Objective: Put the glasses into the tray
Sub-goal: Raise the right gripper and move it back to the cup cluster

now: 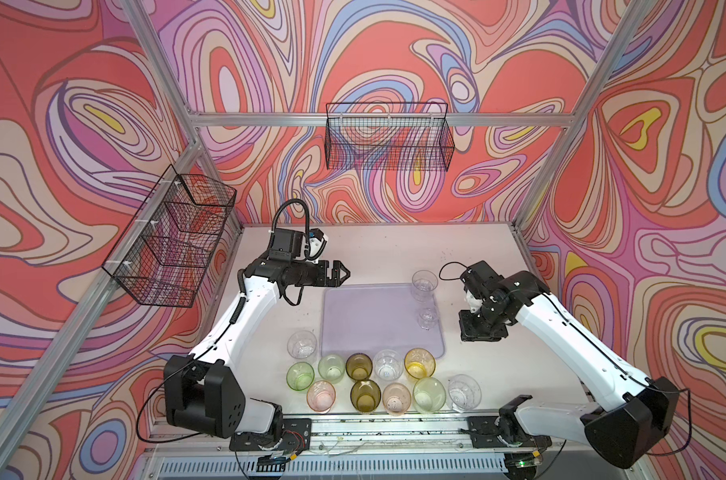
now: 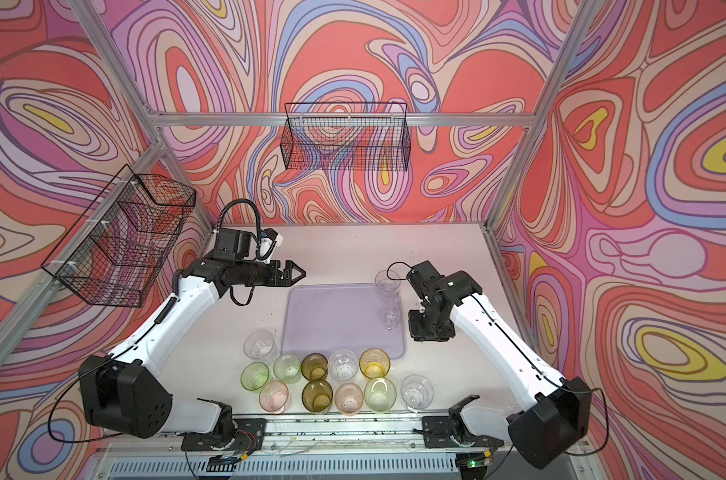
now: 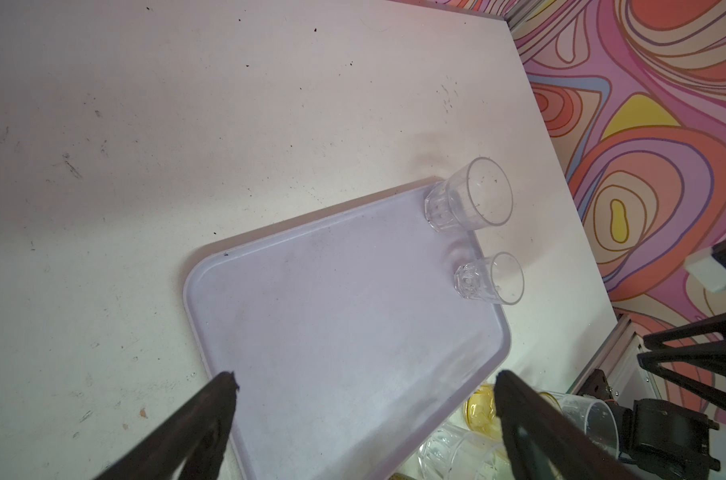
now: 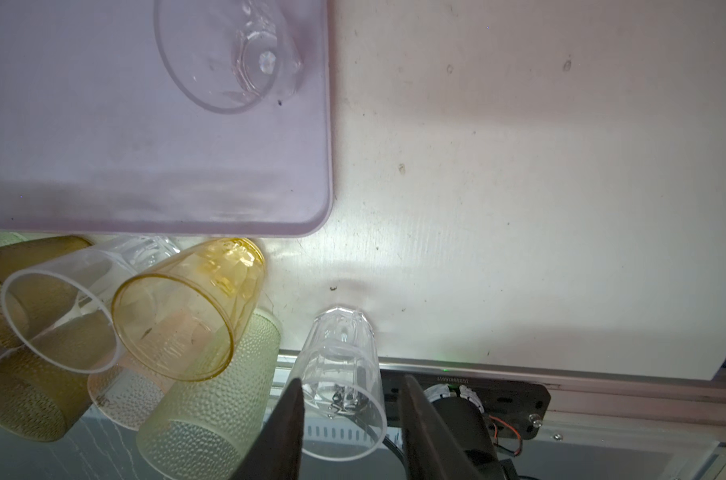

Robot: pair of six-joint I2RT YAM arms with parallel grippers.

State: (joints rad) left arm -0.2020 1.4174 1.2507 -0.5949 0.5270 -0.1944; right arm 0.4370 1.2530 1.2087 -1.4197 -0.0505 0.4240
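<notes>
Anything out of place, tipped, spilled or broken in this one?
Nothing stands out. The far clear glass and the near clear glass stand upright inside the tray along its right side. The other glasses stand upright on the table in front of it. Only small dark specks mark the table.

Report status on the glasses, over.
Left gripper open, empty. Right gripper open, empty, beside the tray. Two clear glasses in tray, eleven on the table. Nothing blocking.
</notes>
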